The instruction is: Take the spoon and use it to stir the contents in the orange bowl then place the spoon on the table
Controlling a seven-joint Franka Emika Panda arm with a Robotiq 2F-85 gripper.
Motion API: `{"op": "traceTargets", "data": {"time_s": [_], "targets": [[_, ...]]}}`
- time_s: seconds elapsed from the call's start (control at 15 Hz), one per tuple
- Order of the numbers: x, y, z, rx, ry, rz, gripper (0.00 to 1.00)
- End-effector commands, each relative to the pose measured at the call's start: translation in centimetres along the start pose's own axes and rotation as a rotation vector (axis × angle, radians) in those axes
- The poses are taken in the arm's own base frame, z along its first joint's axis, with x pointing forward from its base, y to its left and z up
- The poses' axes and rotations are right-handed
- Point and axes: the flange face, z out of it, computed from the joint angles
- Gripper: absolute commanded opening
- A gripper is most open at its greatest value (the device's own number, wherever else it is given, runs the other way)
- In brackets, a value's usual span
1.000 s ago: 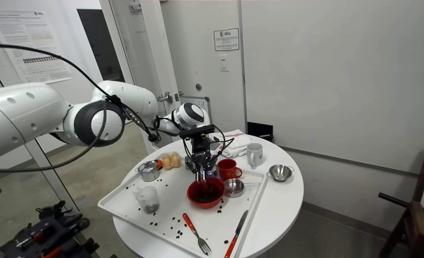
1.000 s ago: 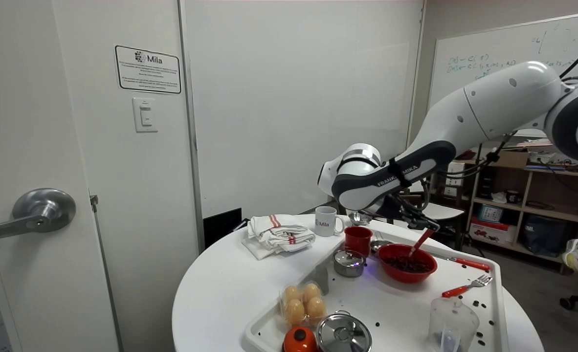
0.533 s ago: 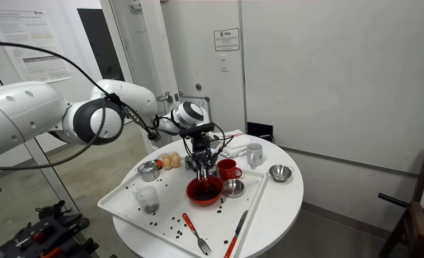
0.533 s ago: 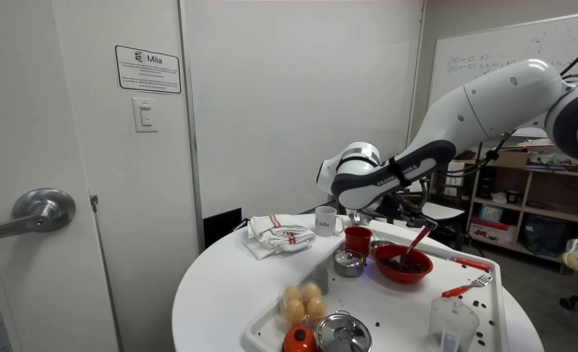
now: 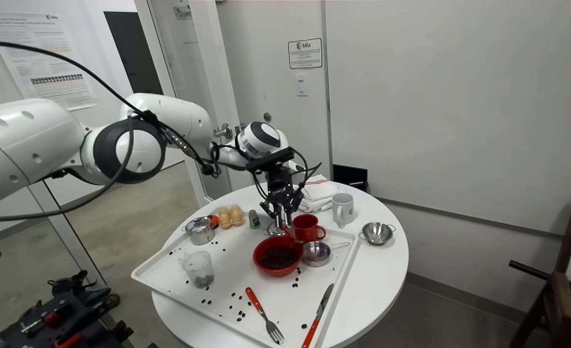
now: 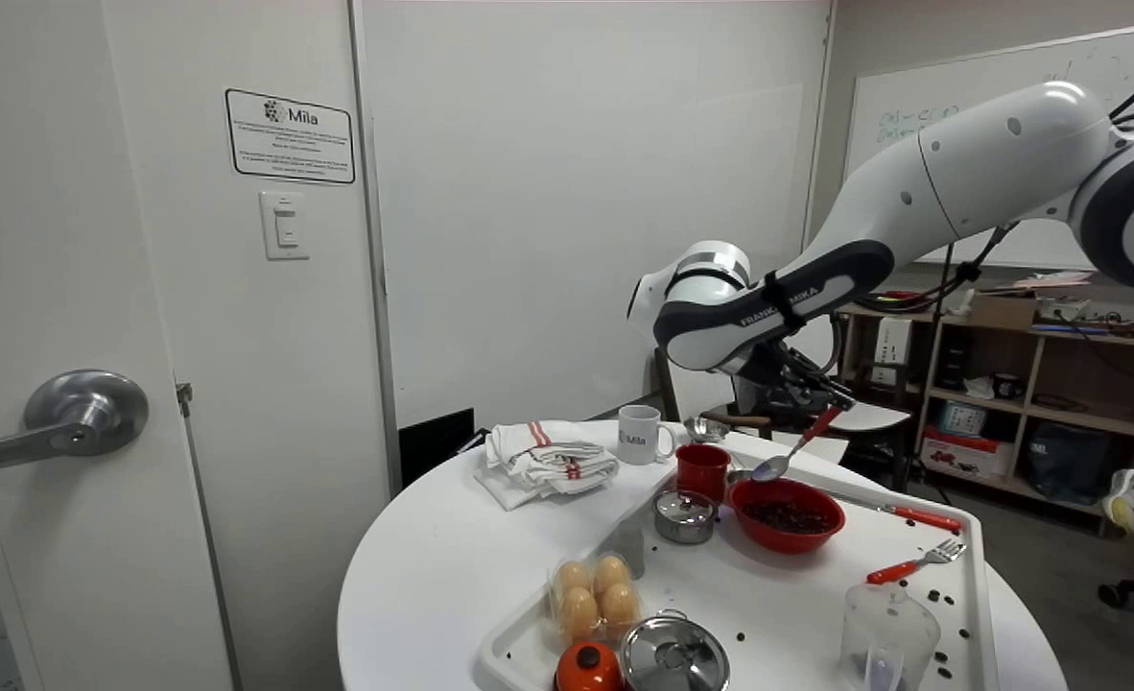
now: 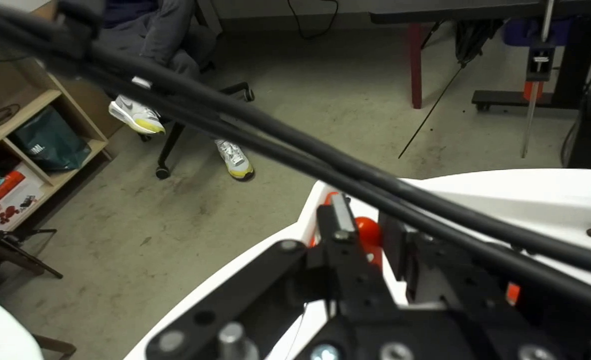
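Spoon (image 6: 819,426) has lifted out of the orange bowl (image 6: 784,543), gripper (image 6: 842,398) pinching its handle; low swing toward 9 o'clock in an exterior view might clip the red cup (image 6: 702,474).

Shiny metal-headed spoon (image 6: 810,433), smooth orange bowl (image 6: 786,542)

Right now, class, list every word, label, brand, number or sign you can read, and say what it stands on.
"Mila": white rectangular wall sign with black border; the lines below are too small to read.
"Mila": light-grey cylindrical mug.
"FRANK… MIKA": white-and-black robot arm; a black strap hides the middle.
Too small or blurred: white paper poster, green writing on the whiteboard, dark bag, red-and-white box.
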Motion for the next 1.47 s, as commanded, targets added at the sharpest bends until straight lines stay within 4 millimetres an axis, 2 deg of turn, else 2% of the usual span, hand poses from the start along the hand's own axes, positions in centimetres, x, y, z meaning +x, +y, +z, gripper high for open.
{"op": "traceTargets", "data": {"time_s": [0.0,0.13,0.33,0.47,0.6,1.0,1.2,1.4], "targets": [[-1.8,1.0,-0.5,-0.003,-0.017,0.069,0.07],[-2.1,1.5,-0.7,0.014,0.004,0.097,0.07],[-1.8,2.6,-0.7,0.146,0.114,0.104,0.07],[-1.5,3.5,-0.1,0.223,0.164,0.093,0.07],[-1.8,5.2,0.9,0.300,0.213,0.103,0.07],[-4.8,10.9,2.5,0.458,0.421,0.197,0.07],[-6.3,12.2,3.7,0.488,0.479,0.194,0.07],[-7.4,12.7,5.0,0.524,0.518,0.228,0.07]]}}
